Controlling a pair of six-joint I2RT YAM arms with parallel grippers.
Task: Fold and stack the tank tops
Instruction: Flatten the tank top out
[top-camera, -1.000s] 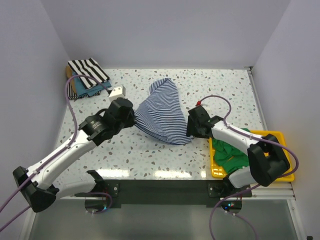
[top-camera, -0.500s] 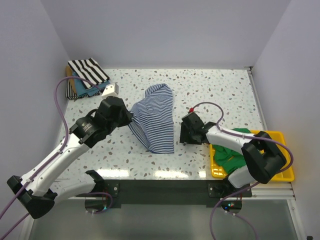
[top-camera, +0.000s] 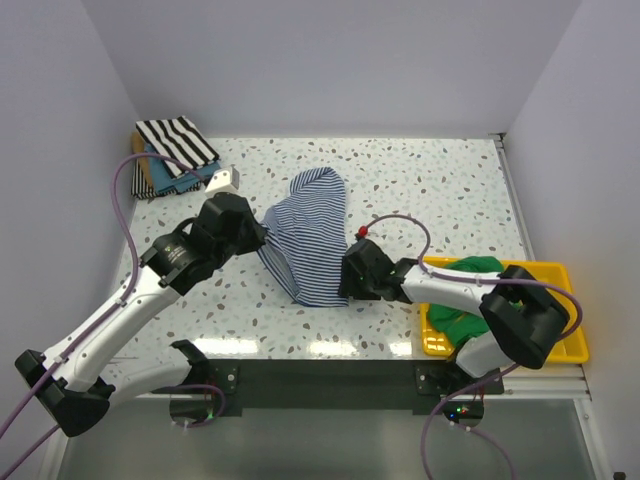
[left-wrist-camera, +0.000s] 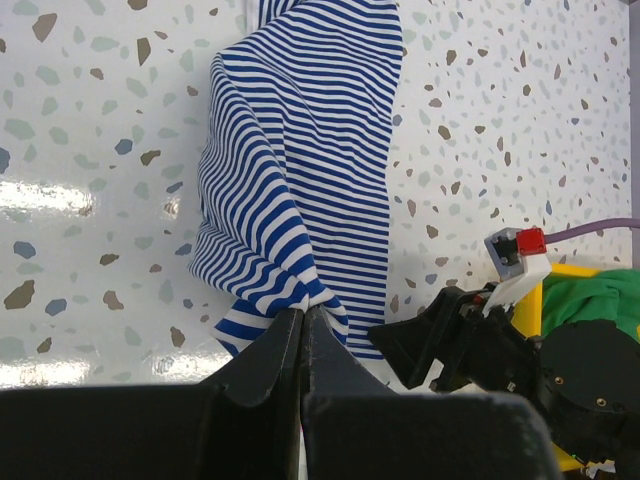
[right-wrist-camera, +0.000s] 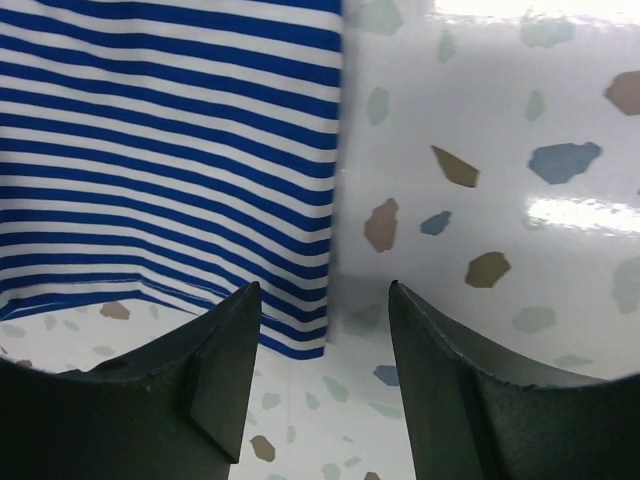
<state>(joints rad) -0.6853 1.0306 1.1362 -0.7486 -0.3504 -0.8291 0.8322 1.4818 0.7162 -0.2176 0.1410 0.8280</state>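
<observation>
The blue-and-white striped tank top (top-camera: 310, 235) lies folded lengthwise in the middle of the table; it also shows in the left wrist view (left-wrist-camera: 300, 150) and the right wrist view (right-wrist-camera: 170, 130). My left gripper (top-camera: 262, 237) is shut on its left edge, pinching a bunch of cloth (left-wrist-camera: 305, 305). My right gripper (top-camera: 343, 283) is open and empty, low at the top's near right corner (right-wrist-camera: 305, 345). The green tank top (top-camera: 465, 300) lies in the yellow tray (top-camera: 560, 275). Folded tops, black-and-white striped (top-camera: 175, 140) uppermost, are stacked at the far left corner.
The table (top-camera: 450, 190) is speckled white with walls at the left and back. The yellow tray sits at the near right edge. A purple cable loops above each arm.
The striped top has shifted a little to the left. My right gripper moved left toward its near right corner. My left gripper shifted slightly left.
</observation>
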